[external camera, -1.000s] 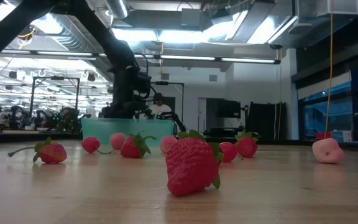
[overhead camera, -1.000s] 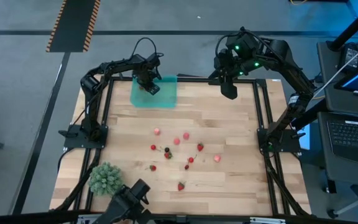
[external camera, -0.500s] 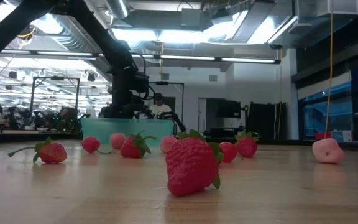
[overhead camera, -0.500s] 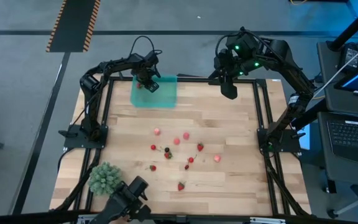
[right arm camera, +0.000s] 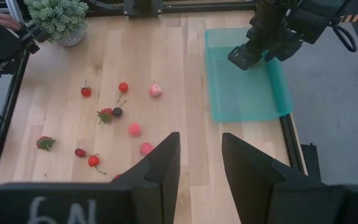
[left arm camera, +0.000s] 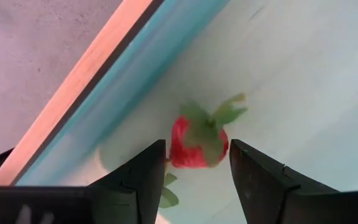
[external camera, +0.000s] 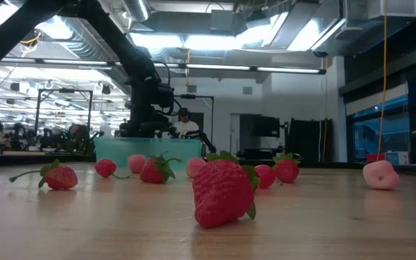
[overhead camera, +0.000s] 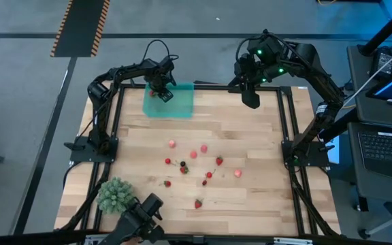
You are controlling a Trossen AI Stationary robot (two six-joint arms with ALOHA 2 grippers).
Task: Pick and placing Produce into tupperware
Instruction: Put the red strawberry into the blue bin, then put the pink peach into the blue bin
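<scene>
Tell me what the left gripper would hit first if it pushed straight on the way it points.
Likely the strawberry lying just ahead between the left gripper's open fingers, then the tupperware floor under it. Depth is hard to judge, so the fingertips may reach the floor at about the same time.

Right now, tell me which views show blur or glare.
Left wrist view: the strawberry between the left gripper fingers is slightly soft inside the teal container. Low view: bright ceiling lights glare, and the background is hazy. High view: even light, no glare.
</scene>
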